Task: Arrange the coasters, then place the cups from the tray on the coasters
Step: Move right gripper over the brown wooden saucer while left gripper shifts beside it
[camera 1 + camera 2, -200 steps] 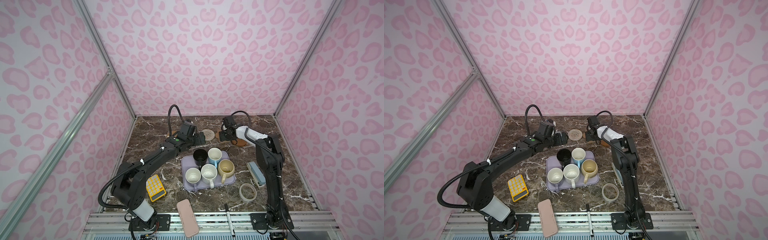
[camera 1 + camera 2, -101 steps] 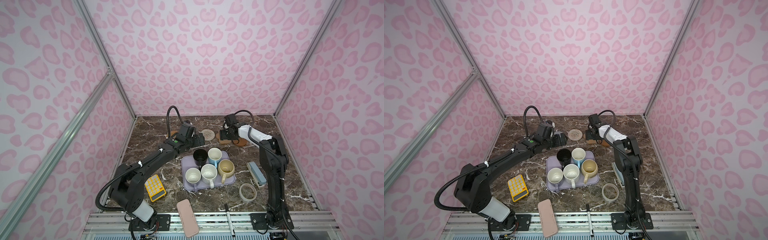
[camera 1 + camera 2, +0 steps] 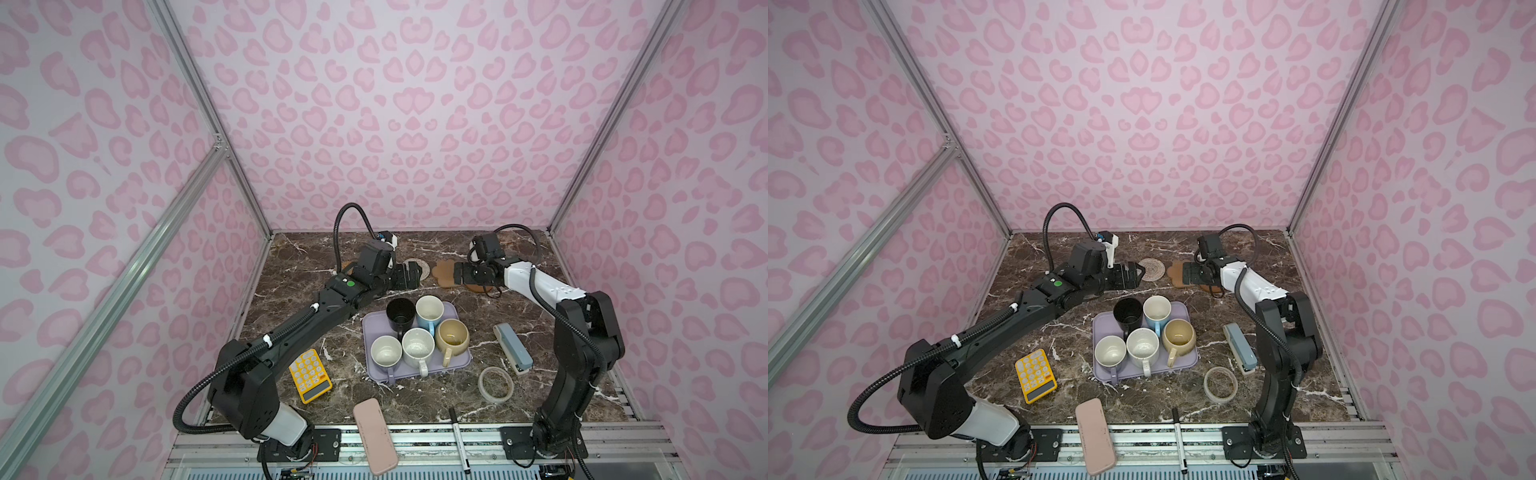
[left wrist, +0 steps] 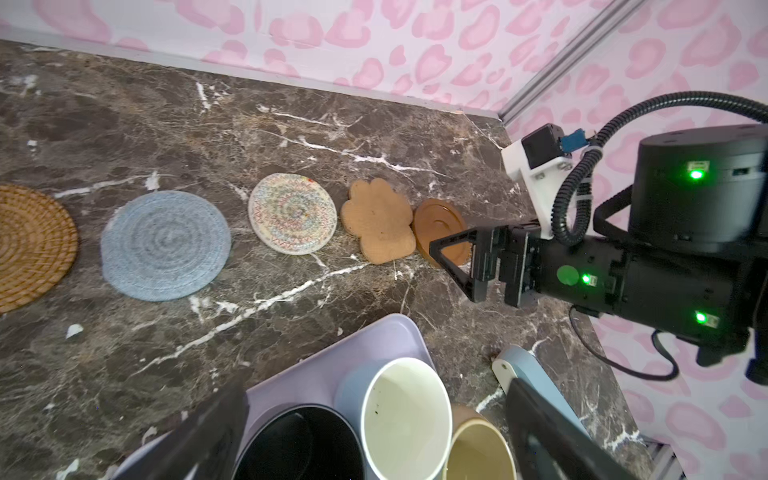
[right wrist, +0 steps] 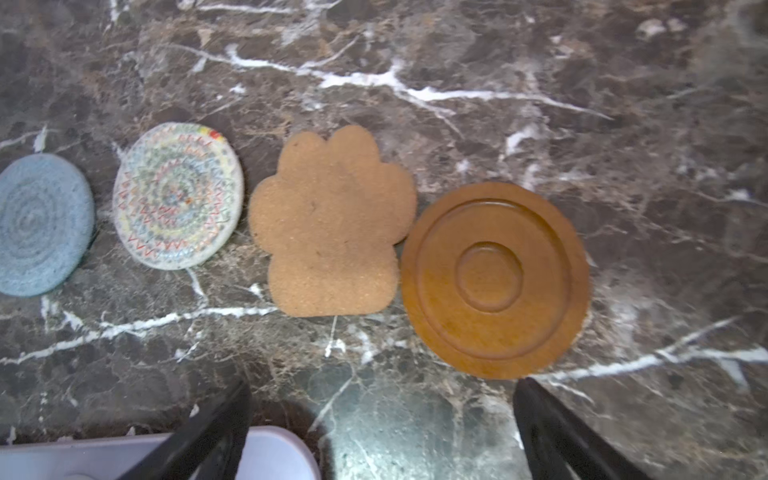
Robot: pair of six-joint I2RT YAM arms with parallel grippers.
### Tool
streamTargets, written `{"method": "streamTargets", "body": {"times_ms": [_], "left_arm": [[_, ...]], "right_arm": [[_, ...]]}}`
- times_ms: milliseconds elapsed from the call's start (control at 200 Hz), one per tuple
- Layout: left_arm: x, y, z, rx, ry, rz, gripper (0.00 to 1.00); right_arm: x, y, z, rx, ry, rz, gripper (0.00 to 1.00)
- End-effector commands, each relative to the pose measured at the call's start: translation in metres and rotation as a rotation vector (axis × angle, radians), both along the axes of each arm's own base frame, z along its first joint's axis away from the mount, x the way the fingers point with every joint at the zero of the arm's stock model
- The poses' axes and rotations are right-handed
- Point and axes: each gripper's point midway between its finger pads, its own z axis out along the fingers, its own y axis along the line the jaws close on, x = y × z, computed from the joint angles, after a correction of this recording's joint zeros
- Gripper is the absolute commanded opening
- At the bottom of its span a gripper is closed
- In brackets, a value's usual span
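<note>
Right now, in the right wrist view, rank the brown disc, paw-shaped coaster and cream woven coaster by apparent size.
1. brown disc
2. paw-shaped coaster, only slightly smaller
3. cream woven coaster
The disc looks nearer the camera, so true sizes are unsure.

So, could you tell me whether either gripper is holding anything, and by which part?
Nothing is held. The right gripper stands open and empty near the edge of the brown disc coaster. The left gripper is open and empty too.

Five coasters [image 4: 166, 245] in a row on marble tabletop [image 4: 208, 124], right gripper [image 4: 452, 262] beside the brown rimmed disc [image 4: 436, 220].
</note>
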Motion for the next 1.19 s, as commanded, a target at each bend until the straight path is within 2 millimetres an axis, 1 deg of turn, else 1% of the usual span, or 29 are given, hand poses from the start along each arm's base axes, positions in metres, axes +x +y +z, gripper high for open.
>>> {"method": "streamTargets", "body": {"times_ms": [0, 30, 55, 60, 70, 95, 150, 250, 310, 415, 505, 645, 695, 745, 765, 775, 795, 875, 1025, 1190], "left_arm": [[0.001, -0.018, 0.009, -0.011, -0.031, -0.056, 0.98], [0.002, -0.022, 0.010, -0.010, -0.028, -0.062, 0.98], [0.002, -0.024, 0.004, 0.002, -0.012, -0.068, 0.98], [0.003, -0.026, 0.009, -0.005, -0.021, -0.070, 0.98], [0.004, -0.028, 0.013, -0.009, -0.025, -0.072, 0.98], [0.006, -0.031, 0.013, -0.006, -0.023, -0.078, 0.98], [0.006, -0.040, 0.011, 0.005, -0.016, -0.099, 0.98], [0.009, -0.052, 0.006, 0.027, -0.002, -0.123, 0.98], [0.011, -0.058, 0.000, 0.034, 0.009, -0.134, 0.98], [0.015, -0.064, -0.006, 0.044, 0.029, -0.144, 0.98], [0.018, -0.067, -0.009, 0.042, 0.029, -0.148, 0.98], [0.022, -0.073, -0.010, 0.024, 0.035, -0.152, 0.98], [0.022, -0.078, -0.012, 0.013, 0.039, -0.162, 0.98], [0.022, -0.079, -0.015, 0.012, 0.046, -0.164, 0.98], [0.023, -0.078, -0.017, 0.014, 0.048, -0.162, 0.98], [0.023, -0.079, -0.017, 0.014, 0.048, -0.163, 0.98], [0.023, -0.079, -0.017, 0.017, 0.048, -0.161, 0.98], [0.024, -0.077, -0.021, 0.026, 0.053, -0.156, 0.98], [0.024, -0.073, -0.021, 0.042, 0.043, -0.142, 0.98], [0.024, -0.069, -0.022, 0.057, 0.037, -0.129, 0.98]], "right_arm": [[0.004, -0.024, -0.006, 0.009, -0.007, -0.068, 0.96], [0.006, -0.033, -0.009, 0.009, -0.005, -0.090, 0.94], [0.008, -0.040, -0.012, 0.008, 0.002, -0.107, 0.92], [0.008, -0.041, -0.014, 0.007, 0.006, -0.110, 0.92], [0.008, -0.045, -0.015, 0.004, 0.010, -0.118, 0.91], [0.009, -0.051, -0.020, 0.003, 0.025, -0.133, 0.89], [0.008, -0.065, -0.030, -0.011, 0.064, -0.164, 0.89], [0.007, -0.081, -0.043, -0.052, 0.115, -0.195, 0.89], [0.008, -0.087, -0.049, -0.062, 0.131, -0.205, 0.85], [0.013, -0.091, -0.056, -0.064, 0.148, -0.208, 0.76], [0.016, -0.090, -0.063, -0.066, 0.168, -0.202, 0.74], [0.019, -0.089, -0.070, -0.081, 0.183, -0.197, 0.68], [0.020, -0.088, -0.071, -0.108, 0.187, -0.194, 0.67], [0.018, -0.086, -0.076, -0.120, 0.207, -0.185, 0.67], [0.016, -0.085, -0.078, -0.121, 0.218, -0.182, 0.67], [0.023, -0.084, -0.072, -0.118, 0.198, -0.181, 0.67], [0.026, -0.083, -0.070, -0.119, 0.193, -0.179, 0.67], [0.025, -0.084, -0.073, -0.132, 0.208, -0.184, 0.65], [0.025, -0.086, -0.079, -0.150, 0.235, -0.184, 0.60], [0.028, -0.094, -0.081, -0.153, 0.238, -0.209, 0.56]]}}
